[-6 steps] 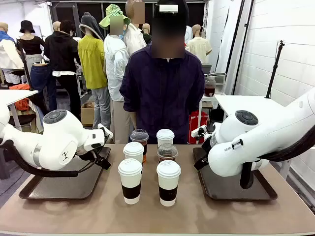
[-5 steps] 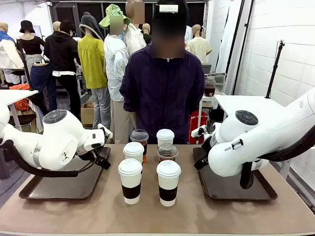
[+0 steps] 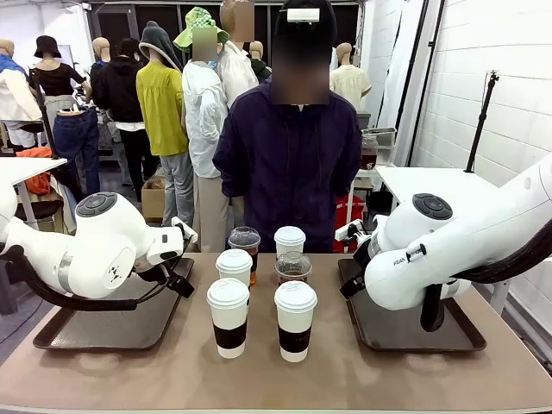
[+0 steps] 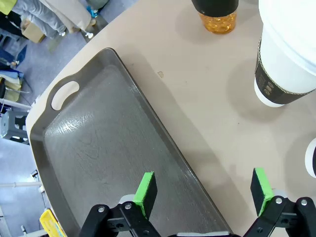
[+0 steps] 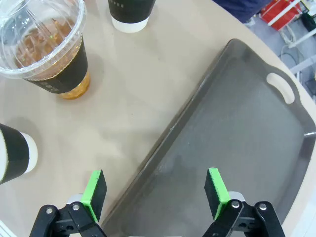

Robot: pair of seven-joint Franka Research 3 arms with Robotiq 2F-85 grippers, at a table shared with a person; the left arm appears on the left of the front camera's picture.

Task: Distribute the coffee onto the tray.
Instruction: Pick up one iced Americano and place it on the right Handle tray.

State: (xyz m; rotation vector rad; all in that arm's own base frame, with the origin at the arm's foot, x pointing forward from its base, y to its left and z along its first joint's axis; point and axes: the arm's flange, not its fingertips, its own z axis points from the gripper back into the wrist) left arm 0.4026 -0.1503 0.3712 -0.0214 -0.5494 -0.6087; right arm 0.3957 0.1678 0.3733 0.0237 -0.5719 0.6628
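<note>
Six coffee cups stand in the middle of the table. Two tall white lidded cups with brown sleeves (image 3: 228, 315) (image 3: 295, 319) are at the front, and two more (image 3: 234, 266) (image 3: 290, 240) are behind. With them are two clear dome-lidded cups (image 3: 292, 267) (image 3: 244, 241). My left gripper (image 4: 203, 192) is open over the inner edge of the left tray (image 4: 98, 148), with a white cup (image 4: 289, 54) ahead of it. My right gripper (image 5: 155, 187) is open over the inner edge of the right tray (image 5: 237, 128), with a clear cup (image 5: 47, 54) nearby. Nothing lies on either tray.
A person in a dark shirt (image 3: 289, 164) stands at the far side of the table, behind the cups. The left tray (image 3: 112, 319) and the right tray (image 3: 414, 323) flank the cups. A white table (image 3: 423, 181) stands at the back right.
The person has shifted slightly to the right. Both arms and all the cups are where they were.
</note>
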